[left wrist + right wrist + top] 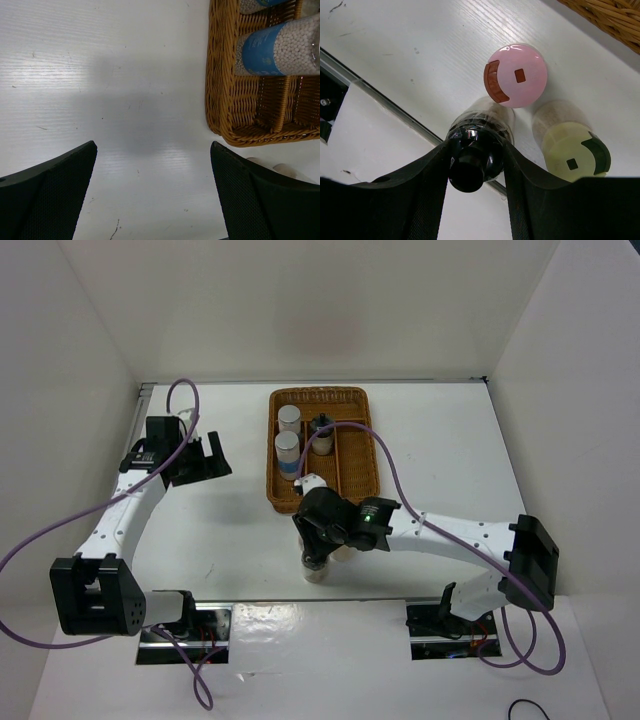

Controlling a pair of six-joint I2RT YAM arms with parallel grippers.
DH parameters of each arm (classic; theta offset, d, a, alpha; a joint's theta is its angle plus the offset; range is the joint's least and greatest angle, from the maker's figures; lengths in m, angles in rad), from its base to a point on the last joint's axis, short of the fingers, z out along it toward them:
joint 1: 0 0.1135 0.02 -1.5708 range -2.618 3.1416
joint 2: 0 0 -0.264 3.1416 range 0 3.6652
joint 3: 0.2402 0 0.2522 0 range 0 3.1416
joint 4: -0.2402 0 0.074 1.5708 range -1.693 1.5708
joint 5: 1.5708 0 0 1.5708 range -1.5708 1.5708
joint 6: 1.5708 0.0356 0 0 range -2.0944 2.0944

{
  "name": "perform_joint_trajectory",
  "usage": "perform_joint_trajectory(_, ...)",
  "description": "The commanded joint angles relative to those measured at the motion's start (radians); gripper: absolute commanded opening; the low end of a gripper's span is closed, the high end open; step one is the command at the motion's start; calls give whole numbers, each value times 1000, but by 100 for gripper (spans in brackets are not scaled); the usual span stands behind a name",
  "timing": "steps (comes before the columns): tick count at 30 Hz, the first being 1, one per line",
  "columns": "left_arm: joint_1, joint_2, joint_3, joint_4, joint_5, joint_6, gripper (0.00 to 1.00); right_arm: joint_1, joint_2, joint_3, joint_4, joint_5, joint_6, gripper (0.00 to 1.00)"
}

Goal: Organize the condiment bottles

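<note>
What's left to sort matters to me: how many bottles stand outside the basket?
3, clustered on the table by the basket's near end: the pink-capped bottle, the pale-yellow-capped bottle, and the dark-capped bottle between the right gripper's fingers.

blue-label bottle point(270, 50): lid past right edge | basket point(225, 100): cut off | dark-capped bottle point(482, 117): sides behind right claw point(476, 165)

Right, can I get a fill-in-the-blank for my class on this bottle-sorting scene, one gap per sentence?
1. The clear bottle between the fingers of the right end effector has a ____ cap.
2. The woven basket holds ____ bottles.
3. The pink-capped bottle stands on the ____, outside the basket.
4. The left end effector is ____, holding nothing.
Missing words: black, three, table, open.
</note>
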State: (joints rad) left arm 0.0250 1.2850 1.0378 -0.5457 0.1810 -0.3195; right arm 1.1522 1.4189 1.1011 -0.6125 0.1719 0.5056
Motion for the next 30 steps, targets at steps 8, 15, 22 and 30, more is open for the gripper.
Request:
perform_joint_trajectory(8,6,-13,-7,30,11,-7,100,18,9,54,-42,-17,17,50)
perform_joint_trajectory(15,6,-13,-7,39,11,-7,100,18,0,45,-61,-26,17,47)
perform_joint_trajectory(22,6,-4,-7,39,11,-7,100,27,9,36,-52,-26,27,34)
perform_joint_trajectory(30,6,-4,-7,39,11,-7,100,27,18,68,-61,-35,17,12)
